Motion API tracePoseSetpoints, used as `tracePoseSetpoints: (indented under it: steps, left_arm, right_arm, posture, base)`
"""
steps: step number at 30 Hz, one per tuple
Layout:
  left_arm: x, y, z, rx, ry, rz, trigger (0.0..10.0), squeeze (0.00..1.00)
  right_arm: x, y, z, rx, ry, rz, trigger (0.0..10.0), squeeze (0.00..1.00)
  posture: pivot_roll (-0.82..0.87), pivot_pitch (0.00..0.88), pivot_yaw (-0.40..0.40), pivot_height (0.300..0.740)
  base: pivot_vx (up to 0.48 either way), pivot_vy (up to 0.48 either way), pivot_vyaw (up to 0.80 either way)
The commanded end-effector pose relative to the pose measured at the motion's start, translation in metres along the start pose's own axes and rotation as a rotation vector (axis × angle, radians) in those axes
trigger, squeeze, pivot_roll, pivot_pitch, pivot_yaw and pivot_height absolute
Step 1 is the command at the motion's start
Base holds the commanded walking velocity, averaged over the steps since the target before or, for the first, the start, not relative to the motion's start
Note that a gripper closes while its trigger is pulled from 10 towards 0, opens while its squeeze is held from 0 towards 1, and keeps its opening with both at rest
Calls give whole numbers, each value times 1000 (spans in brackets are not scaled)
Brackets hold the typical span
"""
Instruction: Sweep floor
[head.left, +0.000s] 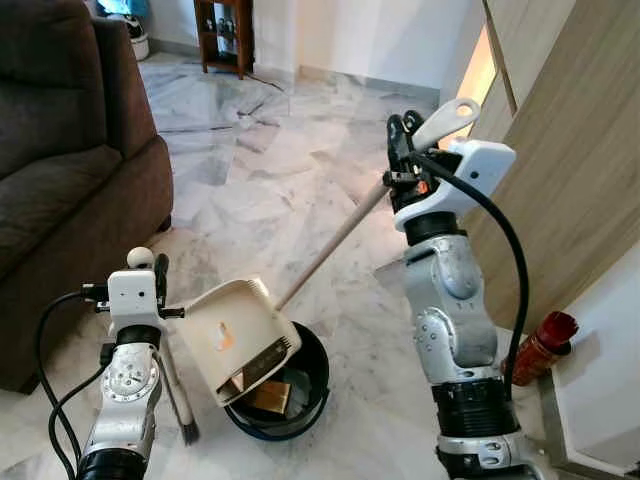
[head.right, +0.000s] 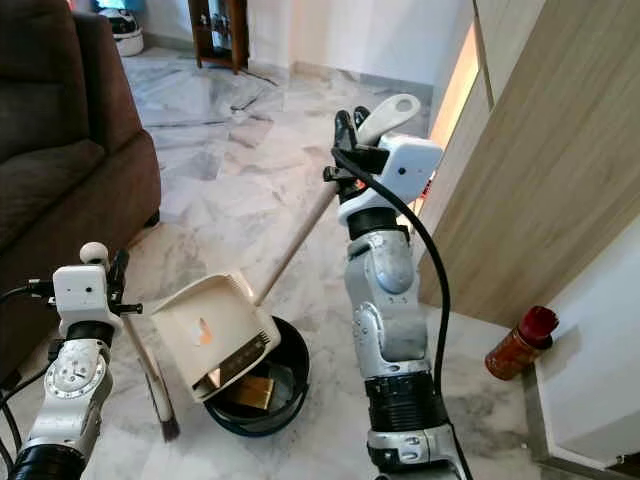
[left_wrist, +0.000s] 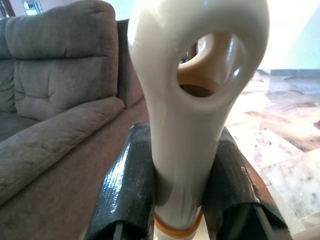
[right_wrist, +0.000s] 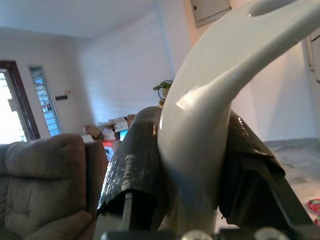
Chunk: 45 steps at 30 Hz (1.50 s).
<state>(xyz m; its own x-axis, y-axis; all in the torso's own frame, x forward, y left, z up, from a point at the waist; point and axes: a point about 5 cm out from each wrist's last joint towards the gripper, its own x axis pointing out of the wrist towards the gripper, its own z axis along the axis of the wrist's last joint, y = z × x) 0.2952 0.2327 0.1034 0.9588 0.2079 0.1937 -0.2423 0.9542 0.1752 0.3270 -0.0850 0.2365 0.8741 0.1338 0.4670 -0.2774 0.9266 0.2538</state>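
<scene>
Down at about 6 o'clock in the head views, a cream dustpan (head.left: 238, 335) is tipped over a dark round bin (head.left: 296, 392), its mouth angled into the bin, where a small brown scrap (head.left: 270, 396) lies. The dustpan's long wooden handle (head.left: 335, 243) runs up toward 1 o'clock to the right gripper (head.left: 402, 140), held high beside a wood-panelled wall (head.left: 580, 170). In the right wrist view the two black fingers (right_wrist: 132, 175) press against both sides of the handle's cream plastic end (right_wrist: 200, 145) — jaws pinching it.

At 8 o'clock the left gripper (head.left: 160, 275) holds a small broom (head.left: 178, 395), its stick slanting down to dark bristles that touch the marble floor (head.left: 280, 170) just beside the bin. In the left wrist view, the black fingers (left_wrist: 127, 190) clamp the cream grip of the broom (left_wrist: 192, 100), which has a hanging hole at its end and an orange ring at its base — jaws pinching here too.

A brown sofa (head.left: 60, 170) fills the 9 to 11 o'clock side. At 4 o'clock a red bottle (head.left: 542, 347) stands on the floor at the foot of the wall. Far off at 12 o'clock stands a dark wooden shelf (head.left: 224, 35)
</scene>
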Motion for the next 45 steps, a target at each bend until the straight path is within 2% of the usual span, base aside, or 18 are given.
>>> tracePoseSetpoints:
  steps: [1,12,14,21,25,27,30,38,45]
  left_arm:
    - [4,-4,10,5,-52,-17,10000,0]
    - [3,-6,9,6,-55,-22,10000,0]
    - [3,-7,10,4,-58,-23,10000,0]
    - [3,-8,10,1,-61,-21,10000,0]
    - [3,-8,10,-1,-62,-20,10000,0]
    - [3,-8,10,-1,-63,-20,10000,0]
    - [3,-8,10,-2,-63,-21,10000,0]
    - [4,-8,11,-2,-68,-19,10000,0]
    - [4,-7,11,-1,-67,-18,10000,0]
  right_arm:
    - [1,5,19,-8,-112,4,10000,0]
    - [-15,37,7,-96,-149,73,10000,0]
    - [-21,48,2,-138,-149,138,10000,0]
    - [-33,67,0,-201,-179,257,10000,0]
    - [-45,83,-2,-187,-192,332,10000,0]
    - [-51,95,0,-200,-229,377,10000,0]
    - [-55,105,3,-195,-258,406,10000,0]
    - [-66,123,10,-191,-318,459,10000,0]
    - [-68,123,8,-202,-319,467,10000,0]
  posture:
    - [132,0,-57,740]
    - [127,0,-62,740]
    - [127,0,-62,740]
    - [122,0,-67,740]
    - [121,0,-67,740]
    - [120,0,-68,740]
    - [118,0,-67,740]
    - [122,0,-69,740]
    - [123,0,-69,740]
  base:
    - [0,0,0]
    - [0,0,0]
    - [0,0,0]
    - [0,0,0]
    - [0,0,0]
    - [0,0,0]
    - [0,0,0]
    - [0,0,0]
    - [0,0,0]
